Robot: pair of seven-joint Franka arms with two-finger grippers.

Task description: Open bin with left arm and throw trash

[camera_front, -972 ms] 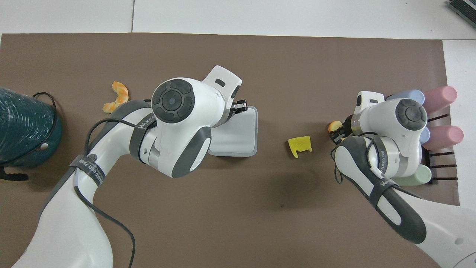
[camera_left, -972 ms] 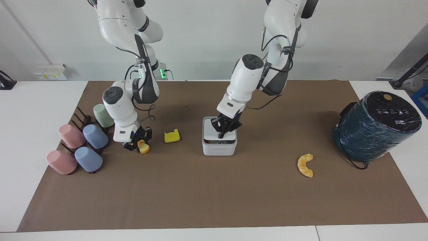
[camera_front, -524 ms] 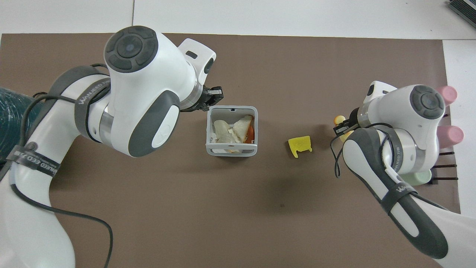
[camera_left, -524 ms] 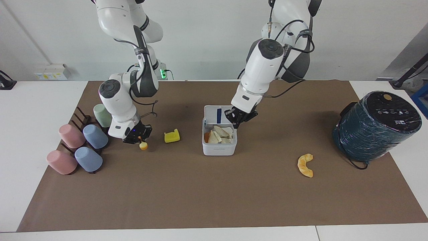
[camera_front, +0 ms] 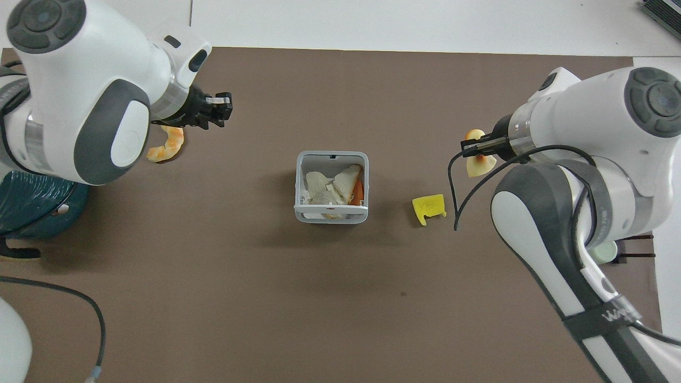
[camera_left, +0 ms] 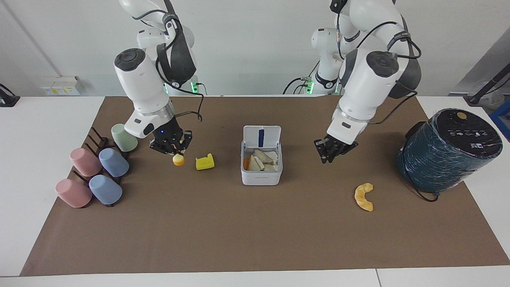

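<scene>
The white bin (camera_left: 261, 179) stands mid-mat with its lid (camera_left: 261, 137) swung upright, blue strip showing; pale crumpled pieces lie inside. It also shows in the overhead view (camera_front: 331, 215). My left gripper (camera_left: 332, 155) is slightly open and empty, in the air between the bin and the croissant (camera_left: 363, 196); from overhead this gripper (camera_front: 218, 106) is beside the croissant (camera_front: 167, 149). My right gripper (camera_left: 172, 146) is shut on the toast slice (camera_left: 178, 159) and holds it above the mat beside the yellow block (camera_left: 204, 162). From overhead the gripper (camera_front: 472, 149), slice (camera_front: 479, 164) and block (camera_front: 429, 207) all show.
A big dark teal cylinder (camera_left: 448, 149) stands at the left arm's end of the mat. Several pastel cups (camera_left: 91, 173) lie on a dark rack at the right arm's end. The brown mat (camera_left: 255, 235) covers most of the table.
The left gripper left the bin and swung toward the left arm's end, near the croissant; the lid is now open. The right gripper rose with the toast slice.
</scene>
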